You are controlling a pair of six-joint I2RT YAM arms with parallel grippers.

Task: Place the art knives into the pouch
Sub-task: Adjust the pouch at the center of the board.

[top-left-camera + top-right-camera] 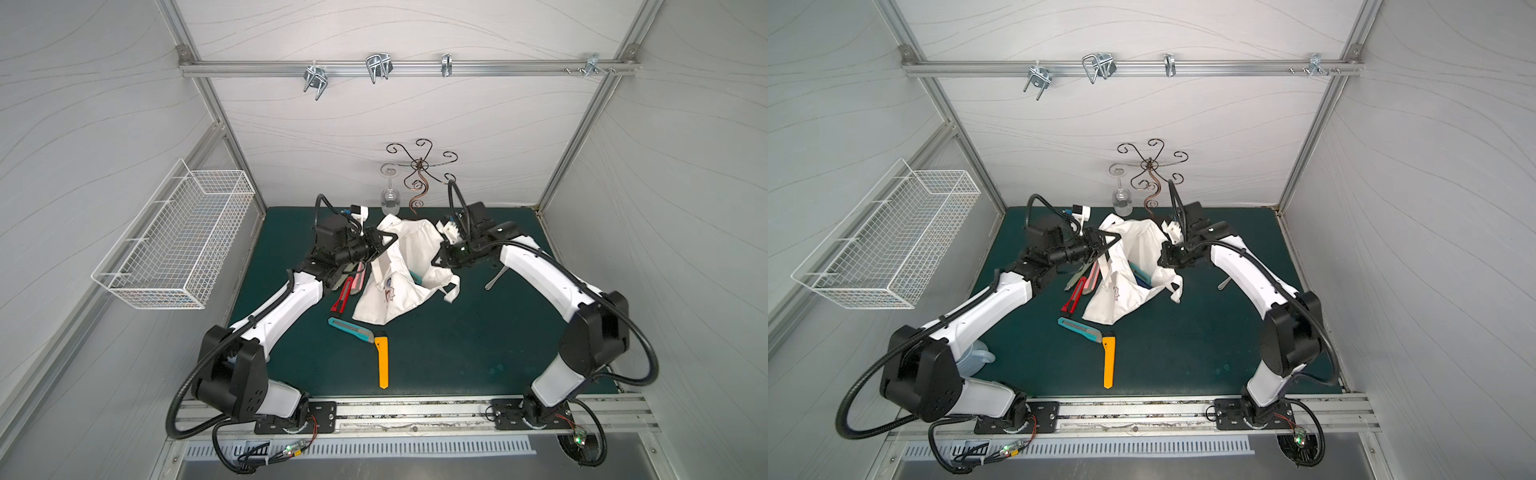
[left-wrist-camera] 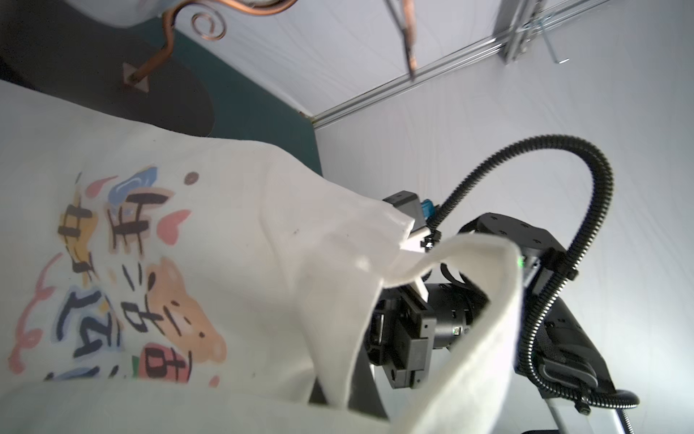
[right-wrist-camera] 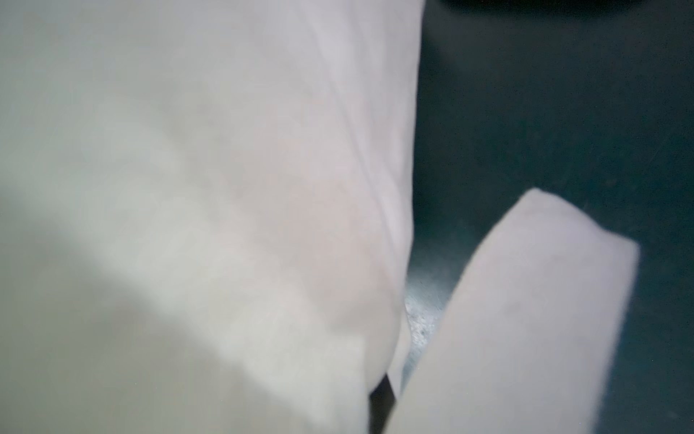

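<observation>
Both top views: pouch sat mid-mat, mouth spread. Left gripper was pinched shut on its left rim. Right gripper was clamped on the right rim. Teal art knife lay inside the mouth.
Left wrist: printed pouch side close.
Right wrist: pouch blurred, jaws unseen.

both bases at the near edge, elbows out, forearms converging on the far middle. left arm: forearm heads far-right, wrist about level, left gripper points right, jaws closed on the pouch rim. right arm: forearm heads far-left, wrist tipped down, right gripper points left, jaws closed at the opposite rim; can't tell if fabric is pinched. grippers face each other, apart.
</observation>
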